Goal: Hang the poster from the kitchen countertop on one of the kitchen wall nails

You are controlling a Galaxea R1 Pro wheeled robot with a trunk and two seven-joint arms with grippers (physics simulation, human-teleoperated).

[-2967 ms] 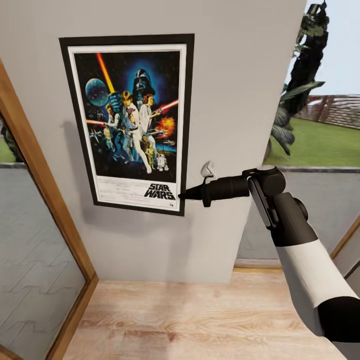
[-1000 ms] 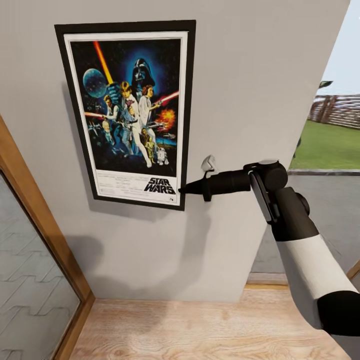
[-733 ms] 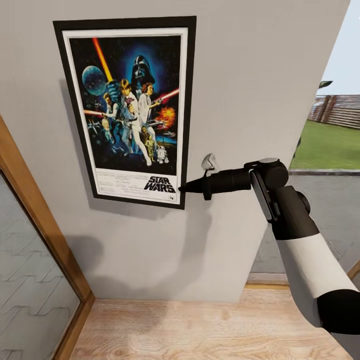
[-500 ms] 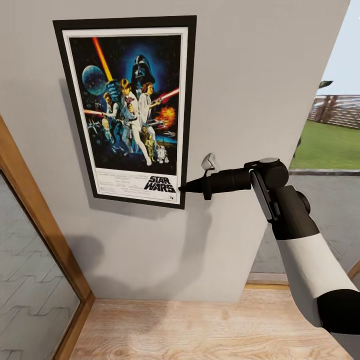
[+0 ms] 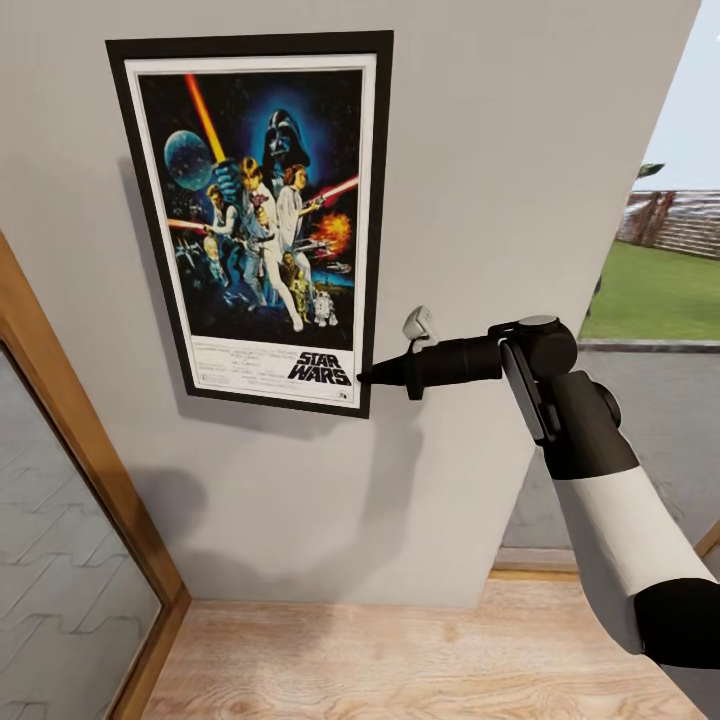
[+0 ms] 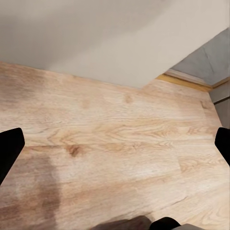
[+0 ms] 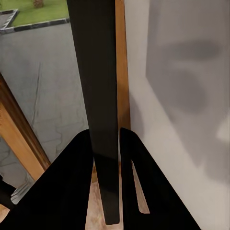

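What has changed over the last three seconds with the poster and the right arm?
The view shifted early on, so the camera moved. The poster went a little higher on the wall and has been still for the last second. The right end effector still clamps its lower right corner. The left end effector hangs open over the wooden floor.

Plain grey wall [image 5: 520, 150] here, light wooden plank floor [image 5: 400, 660] below it. Wood-framed glass door [image 5: 60, 520] off to the left, and a green lawn [image 5: 650, 290] with a fence [image 5: 675, 220] outside.
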